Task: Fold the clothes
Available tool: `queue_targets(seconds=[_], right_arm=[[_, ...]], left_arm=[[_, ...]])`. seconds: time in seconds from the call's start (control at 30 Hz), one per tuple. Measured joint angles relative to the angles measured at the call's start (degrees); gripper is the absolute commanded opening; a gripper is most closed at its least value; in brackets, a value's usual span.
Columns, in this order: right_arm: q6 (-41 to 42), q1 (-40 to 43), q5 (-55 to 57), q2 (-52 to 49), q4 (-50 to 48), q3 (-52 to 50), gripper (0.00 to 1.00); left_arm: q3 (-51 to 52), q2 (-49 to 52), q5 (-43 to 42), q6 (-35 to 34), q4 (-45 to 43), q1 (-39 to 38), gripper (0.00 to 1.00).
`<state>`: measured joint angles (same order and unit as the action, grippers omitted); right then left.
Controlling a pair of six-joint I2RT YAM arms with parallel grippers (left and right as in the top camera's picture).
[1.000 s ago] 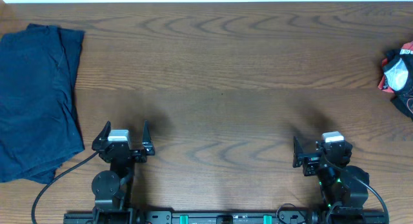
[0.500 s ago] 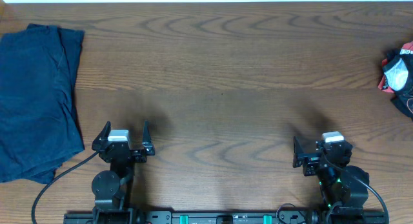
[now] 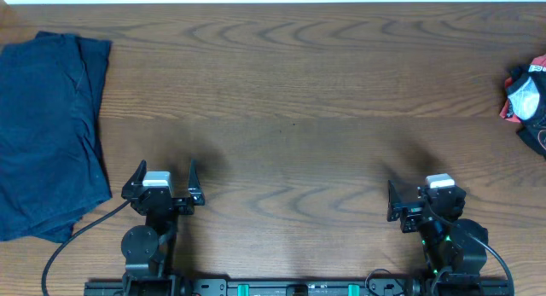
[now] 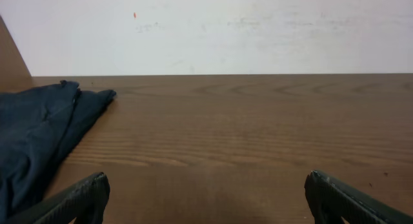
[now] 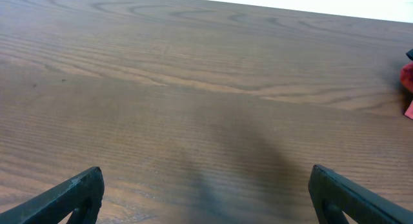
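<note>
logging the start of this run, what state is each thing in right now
dark navy-blue cloth garments: lying flat in overlapping layers at the table's left end, not held
red, white and black bundle: bunched up at the right edge, partly out of frame
left gripper: open, empty
right gripper: open, empty

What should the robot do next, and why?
Probably reach the left gripper toward the navy clothes lying off to its left. Both it and the right gripper stand open and empty, and the cloth lies untouched, nearer the left one.
</note>
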<state>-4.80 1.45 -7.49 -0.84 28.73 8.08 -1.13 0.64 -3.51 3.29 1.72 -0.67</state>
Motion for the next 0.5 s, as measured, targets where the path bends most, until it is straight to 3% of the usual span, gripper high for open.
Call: queue_targets(seconds=[0.33,0.5], right_arm=[[-0.02,0.0,0.0,0.0,-0.02,0.0,0.99],[0.0,0.0,0.0,0.0,-0.02,0.0,0.99]], left_arm=[[0.0,0.0,0.02,-0.13,-0.02,0.0,0.98],[0.0,0.0,0.02,-6.75,-0.22,0.0,0.98]])
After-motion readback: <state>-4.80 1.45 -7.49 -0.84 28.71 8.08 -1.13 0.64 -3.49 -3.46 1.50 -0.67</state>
